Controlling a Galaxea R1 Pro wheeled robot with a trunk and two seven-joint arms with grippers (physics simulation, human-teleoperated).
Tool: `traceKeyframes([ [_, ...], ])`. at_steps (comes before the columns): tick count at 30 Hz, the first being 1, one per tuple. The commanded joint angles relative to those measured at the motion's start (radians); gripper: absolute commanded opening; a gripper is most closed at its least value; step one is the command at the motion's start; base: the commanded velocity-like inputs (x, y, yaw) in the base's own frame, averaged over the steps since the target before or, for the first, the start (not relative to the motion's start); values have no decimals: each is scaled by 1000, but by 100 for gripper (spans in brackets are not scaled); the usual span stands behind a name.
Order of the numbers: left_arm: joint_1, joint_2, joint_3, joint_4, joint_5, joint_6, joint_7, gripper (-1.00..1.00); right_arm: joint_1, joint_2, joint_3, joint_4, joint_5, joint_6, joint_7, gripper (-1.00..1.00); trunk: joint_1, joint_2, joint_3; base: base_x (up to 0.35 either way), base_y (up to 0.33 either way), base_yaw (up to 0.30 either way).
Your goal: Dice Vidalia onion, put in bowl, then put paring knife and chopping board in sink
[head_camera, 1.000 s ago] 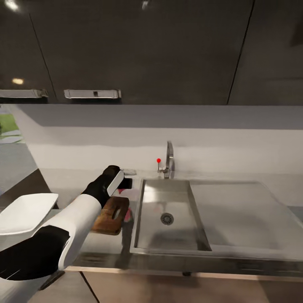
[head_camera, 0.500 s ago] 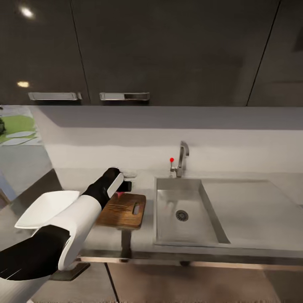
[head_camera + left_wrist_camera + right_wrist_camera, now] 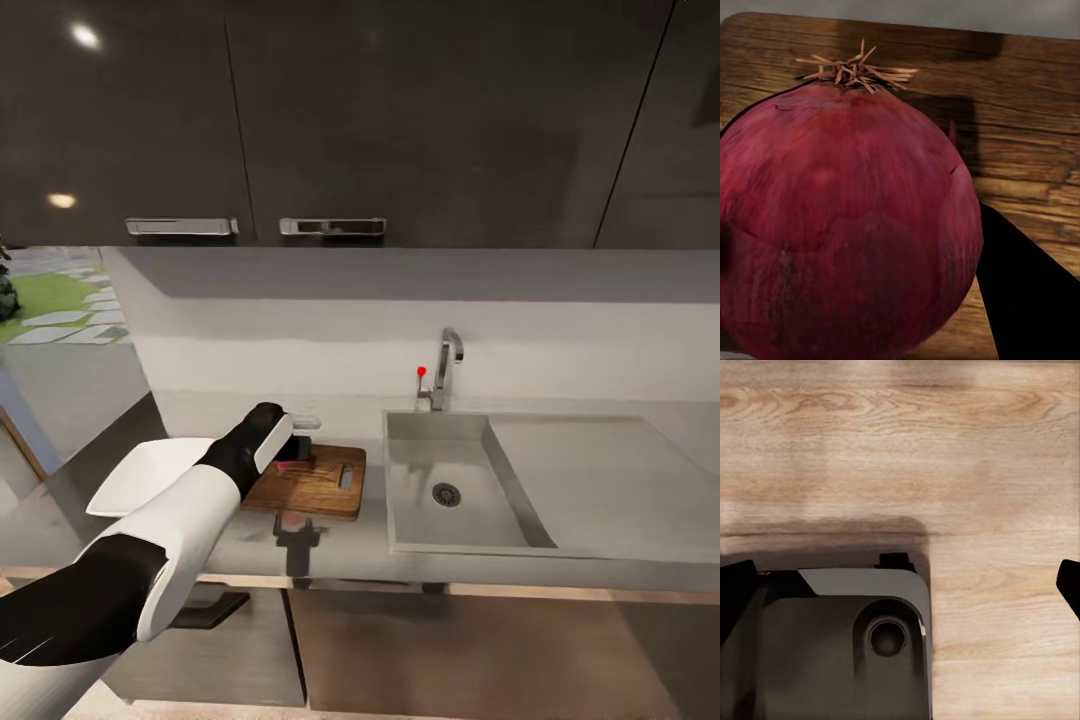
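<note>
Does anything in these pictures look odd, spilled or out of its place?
Nothing looks spilled or damaged. The onion is whole, close over the chopping board. The bowl sits beside the board on the countertop, and the sink is dry.

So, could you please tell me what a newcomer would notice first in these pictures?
Probably the big dark-red onion looming in the left wrist view, held over the chopping board in the left claw. Next, the steel sink to the board's right, its basin bare down to the drain, with the red-knobbed tap behind. The white bowl sits left of the board.
</note>
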Motion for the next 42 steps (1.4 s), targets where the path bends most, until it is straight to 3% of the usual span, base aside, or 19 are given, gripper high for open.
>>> traceKeyframes([
  [1,-1,1,-6,-1,9,3,7,-100,-1,0,8,0,-10,-4,-1,100,0,-1,-1,-8,6,0],
  [12,-1,5,-6,-3,9,1,6,-100,-1,0,9,-1,-10,-6,-4,100,0,-1,-1,-1,1,0],
  [21,-1,24,-6,-2,9,2,3,-100,-1,-1,7,-1,-10,-5,-6,100,0,-1,-3,0,0,0],
  [42,-1,30,-6,0,9,3,3,-100,-1,-1,7,-1,-10,-4,-7,100,0,-1,-35,32,0,0],
])
